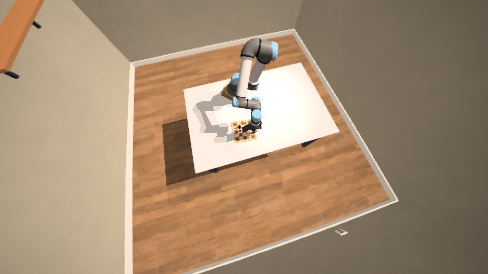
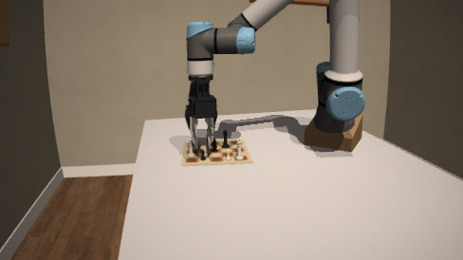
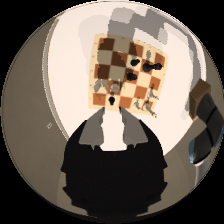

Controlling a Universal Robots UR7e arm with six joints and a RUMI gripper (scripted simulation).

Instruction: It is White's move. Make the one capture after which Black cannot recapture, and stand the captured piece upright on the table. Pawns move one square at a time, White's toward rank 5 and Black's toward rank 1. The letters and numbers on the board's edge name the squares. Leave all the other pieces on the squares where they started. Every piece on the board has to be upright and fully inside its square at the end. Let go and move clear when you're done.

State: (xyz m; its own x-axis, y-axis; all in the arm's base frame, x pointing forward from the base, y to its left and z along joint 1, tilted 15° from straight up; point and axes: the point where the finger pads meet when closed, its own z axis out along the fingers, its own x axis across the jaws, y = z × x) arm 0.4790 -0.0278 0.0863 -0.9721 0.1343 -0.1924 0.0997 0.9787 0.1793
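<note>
The small chessboard (image 2: 217, 153) lies on the white table near its far left corner; it also shows in the overhead view (image 1: 245, 131) and the wrist view (image 3: 127, 75). My gripper (image 2: 200, 144) is low over the board's left end, fingers pointing down and a little apart. A small black piece (image 2: 203, 155) stands between the fingertips; in the wrist view it (image 3: 111, 100) sits just ahead of the fingers. I cannot see the fingers touching it. A white piece (image 2: 190, 150) stands just left of the fingers. Other black pieces (image 2: 225, 138) and white pieces (image 2: 240, 150) stand to the right.
The arm's base (image 2: 334, 133) sits on a wooden block at the back right of the table. The table's left edge (image 2: 138, 159) is close to the board. Several pieces crowd the squares around the fingers.
</note>
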